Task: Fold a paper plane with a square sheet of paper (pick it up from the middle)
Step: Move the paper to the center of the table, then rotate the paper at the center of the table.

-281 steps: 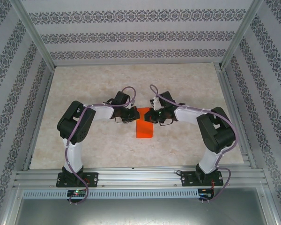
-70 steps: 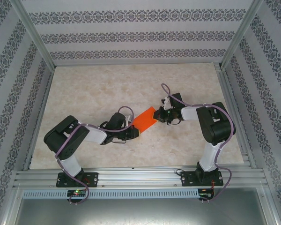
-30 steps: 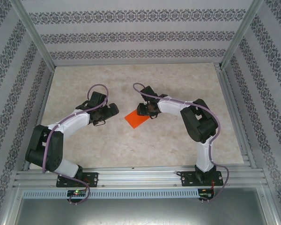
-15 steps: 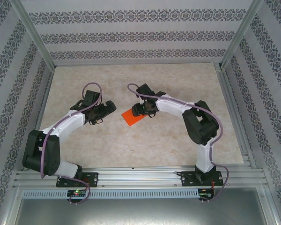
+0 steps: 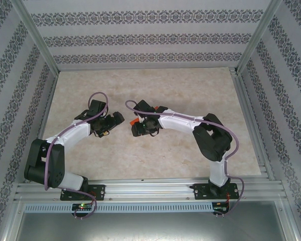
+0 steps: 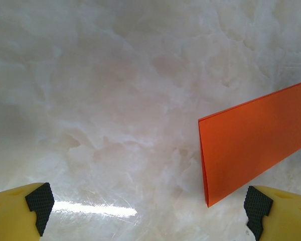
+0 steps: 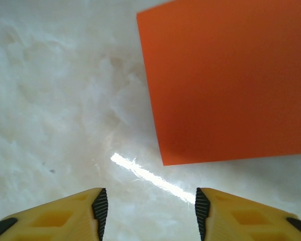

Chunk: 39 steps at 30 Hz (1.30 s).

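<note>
The orange-red sheet of paper [image 6: 251, 145] lies flat on the marble table as a folded rectangle, its doubled edge facing my left gripper. In the top view only a sliver of the paper [image 5: 134, 122] shows beside the right wrist. My left gripper [image 6: 145, 208] is wide open just left of the paper, with nothing between its fingers. My right gripper [image 7: 150, 211] is open too and hovers low over bare table, the paper [image 7: 226, 80] just ahead of its fingertips. In the top view the left gripper [image 5: 118, 119] and right gripper [image 5: 135, 129] face each other closely. No paper plane is in view.
The marble tabletop [image 5: 190, 90] stretches behind and to the right of both arms. Patterned walls and a metal frame [image 5: 37, 55] enclose it. The aluminium rail [image 5: 150, 190] with the arm bases runs along the near edge.
The right arm has swung left over the paper, which slid left with it and is now mostly covered in the top view. The left gripper moved left and opened wide.
</note>
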{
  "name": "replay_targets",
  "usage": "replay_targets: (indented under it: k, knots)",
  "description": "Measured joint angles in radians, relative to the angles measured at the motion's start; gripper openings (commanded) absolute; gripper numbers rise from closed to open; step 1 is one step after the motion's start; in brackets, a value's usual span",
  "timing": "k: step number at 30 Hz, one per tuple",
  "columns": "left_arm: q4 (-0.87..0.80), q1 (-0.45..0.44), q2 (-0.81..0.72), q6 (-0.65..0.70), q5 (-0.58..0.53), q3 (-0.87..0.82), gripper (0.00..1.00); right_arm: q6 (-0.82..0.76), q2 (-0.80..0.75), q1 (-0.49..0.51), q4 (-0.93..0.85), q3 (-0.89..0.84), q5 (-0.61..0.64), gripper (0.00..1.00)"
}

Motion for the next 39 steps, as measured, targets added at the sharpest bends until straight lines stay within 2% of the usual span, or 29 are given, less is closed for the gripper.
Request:
replay_targets:
  k: [5,12,19,22,27,31,34,39]
  knots:
    - [0.000,0.005,0.000,0.000,0.000,0.000,1.00,0.002,0.056,0.002,-0.009,0.056,-0.007,0.38]
    - [0.000,0.019,0.000,0.000,-0.003,0.000,1.00,0.002,0.131,0.002,0.002,0.161,-0.004,0.36]
    - [0.000,0.019,0.000,0.000,0.000,0.000,1.00,-0.011,0.185,0.002,-0.011,0.170,-0.006,0.36]
    - [0.000,0.019,0.001,0.000,0.005,0.000,1.00,-0.045,0.168,-0.003,0.017,0.132,-0.012,0.36]
    - [0.002,0.019,0.013,0.001,0.031,0.000,1.00,-0.156,0.041,-0.042,0.052,-0.065,-0.068,0.37]
    - [0.016,0.019,0.029,0.000,0.060,0.000,1.00,-0.236,-0.066,-0.118,0.023,-0.198,-0.088,0.41]
    - [0.030,0.019,0.041,0.000,0.082,0.000,1.00,-0.246,-0.111,-0.163,-0.032,-0.223,-0.057,0.50]
    - [0.058,0.019,0.063,-0.011,0.114,0.000,1.00,-0.188,-0.136,-0.137,-0.076,-0.171,0.037,0.61]
